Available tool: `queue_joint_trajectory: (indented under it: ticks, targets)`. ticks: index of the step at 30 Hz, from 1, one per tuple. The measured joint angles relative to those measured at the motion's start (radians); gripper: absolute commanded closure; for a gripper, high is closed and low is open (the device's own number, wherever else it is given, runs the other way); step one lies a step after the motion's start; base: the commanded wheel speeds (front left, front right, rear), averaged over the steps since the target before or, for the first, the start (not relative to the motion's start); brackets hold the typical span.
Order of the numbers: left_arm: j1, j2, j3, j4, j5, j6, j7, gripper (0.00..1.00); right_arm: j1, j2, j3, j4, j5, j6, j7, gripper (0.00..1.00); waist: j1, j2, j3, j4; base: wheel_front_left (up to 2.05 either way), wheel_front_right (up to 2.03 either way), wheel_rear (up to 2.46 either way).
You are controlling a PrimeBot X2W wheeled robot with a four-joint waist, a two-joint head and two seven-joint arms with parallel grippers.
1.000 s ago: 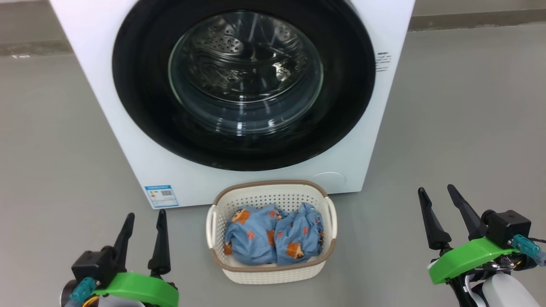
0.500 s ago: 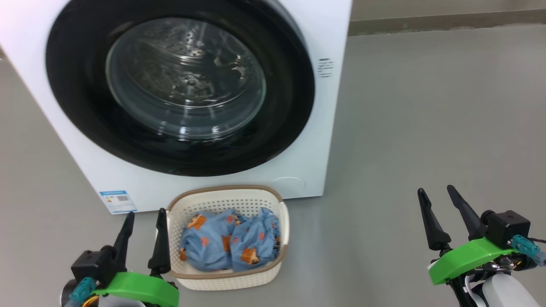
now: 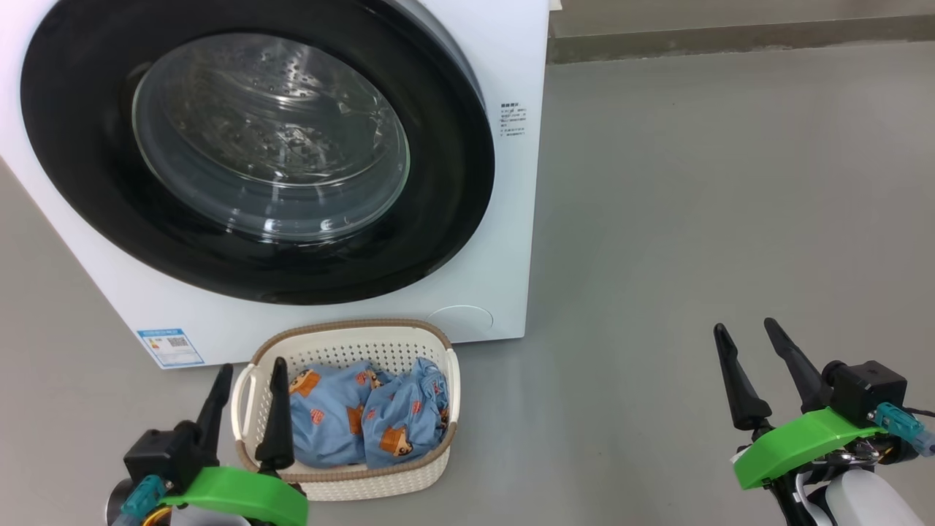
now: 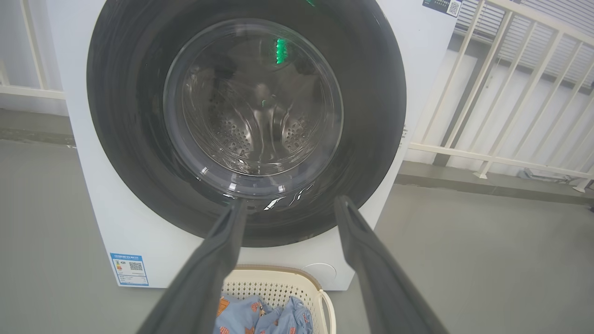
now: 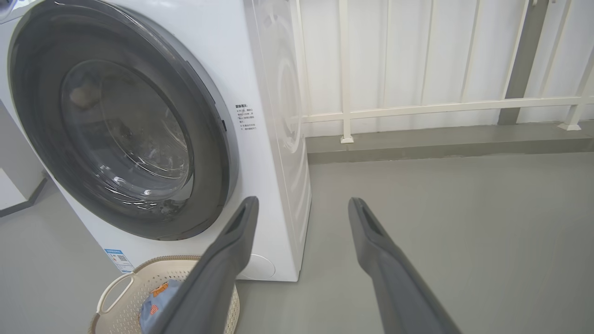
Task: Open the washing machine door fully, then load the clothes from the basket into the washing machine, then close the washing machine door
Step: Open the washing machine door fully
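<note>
Nothing is legible: the washing machine (image 3: pixel 511 219) bears a blue QR-code sticker (image 3: pixel 170 348) and small print (image 3: pixel 513 120), both unreadably tiny.

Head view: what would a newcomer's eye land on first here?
The washing machine door, a glossy black ring around a clear glass bowl, looms at the upper left, shut. Below it on the grey floor stands a cream basket holding blue printed clothes. The left gripper is open at the basket's left end; the right gripper is open over the floor, lower right.
</note>
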Motion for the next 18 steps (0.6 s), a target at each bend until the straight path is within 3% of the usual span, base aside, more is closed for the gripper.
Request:
queue_joint_trajectory:
  ticks: [18]
  targets:
    - [0.003, 0.000, 0.002, 0.000, 0.000, 0.000, 0.000, 0.00, 0.000, 0.001, 0.002, 0.007, 0.005, 0.000, 0.000, 0.00, 0.0000, 0.0000, 0.005, -0.004, 0.00, 0.00, 0.00]
